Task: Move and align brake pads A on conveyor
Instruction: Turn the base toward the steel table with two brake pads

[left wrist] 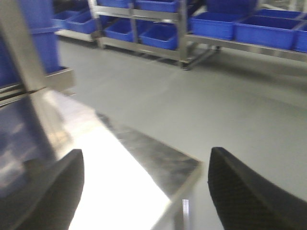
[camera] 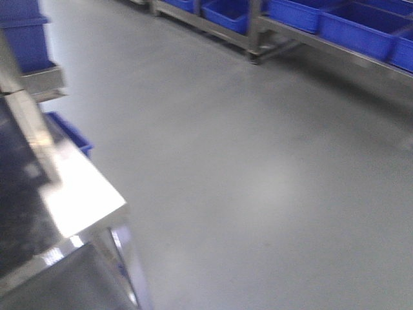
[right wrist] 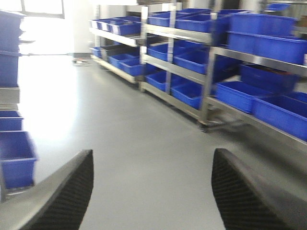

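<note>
Left wrist view, closest in: the left gripper has its two black textured fingers spread wide at the bottom corners, jaws apart, nothing between them. Right beneath sits the shiny steel tabletop, its corner glaring white at lower centre.

Over to the right wrist view: the right gripper is spread wide too, holding nothing, with only grey floor under it.

Front view now: the steel tabletop fills the lower left, and along the far left edge its surface is dark with reflections. The brake pads A are out of every view; where they lie I cannot tell.

Further back comes more floor, then steel racks loaded with blue bins across the upper right. Everything is a touch blurred.
</note>
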`<state>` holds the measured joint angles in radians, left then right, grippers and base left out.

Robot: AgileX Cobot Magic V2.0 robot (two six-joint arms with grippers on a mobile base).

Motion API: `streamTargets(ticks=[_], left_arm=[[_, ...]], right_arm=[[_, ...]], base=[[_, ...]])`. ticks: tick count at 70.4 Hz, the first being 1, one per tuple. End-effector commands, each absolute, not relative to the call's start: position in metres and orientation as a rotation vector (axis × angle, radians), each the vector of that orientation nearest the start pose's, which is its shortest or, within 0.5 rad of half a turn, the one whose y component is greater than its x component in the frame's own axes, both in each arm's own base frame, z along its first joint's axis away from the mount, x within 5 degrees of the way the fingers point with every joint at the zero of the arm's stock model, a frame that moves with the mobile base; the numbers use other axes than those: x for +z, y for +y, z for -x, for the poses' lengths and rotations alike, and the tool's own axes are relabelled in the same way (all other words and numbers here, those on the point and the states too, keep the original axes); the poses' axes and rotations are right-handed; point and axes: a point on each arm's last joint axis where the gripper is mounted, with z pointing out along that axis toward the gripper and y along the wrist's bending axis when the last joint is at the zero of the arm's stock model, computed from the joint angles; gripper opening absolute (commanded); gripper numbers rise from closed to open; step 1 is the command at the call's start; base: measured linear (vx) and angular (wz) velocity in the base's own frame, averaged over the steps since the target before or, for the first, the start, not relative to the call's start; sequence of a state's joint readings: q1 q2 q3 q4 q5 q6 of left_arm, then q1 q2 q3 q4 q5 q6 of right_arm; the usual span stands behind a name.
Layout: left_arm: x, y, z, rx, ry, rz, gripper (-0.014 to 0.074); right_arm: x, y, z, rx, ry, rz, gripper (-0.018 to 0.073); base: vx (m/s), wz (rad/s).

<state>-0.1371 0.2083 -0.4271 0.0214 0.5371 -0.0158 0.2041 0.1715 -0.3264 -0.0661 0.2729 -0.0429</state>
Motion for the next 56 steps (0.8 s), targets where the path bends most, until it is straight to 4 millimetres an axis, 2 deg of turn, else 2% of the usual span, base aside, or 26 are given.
streamTargets(ticks=[1, 56], left_arm=[[0.3086, -0.007, -0.0535, -0.103, 1.714, -0.113, 0.0524], [0.3086, -0.007, -0.0535, -0.103, 1.714, -0.113, 0.0524]], right_arm=[[0.3026, 0.0103, -0.0562, 0.058, 1.492, 0.232, 0.0497], [0.3026, 0.0103, -0.0562, 0.057, 1.492, 0.231, 0.0497]], base=[[0.25, 0.86], [0.16, 0.78]])
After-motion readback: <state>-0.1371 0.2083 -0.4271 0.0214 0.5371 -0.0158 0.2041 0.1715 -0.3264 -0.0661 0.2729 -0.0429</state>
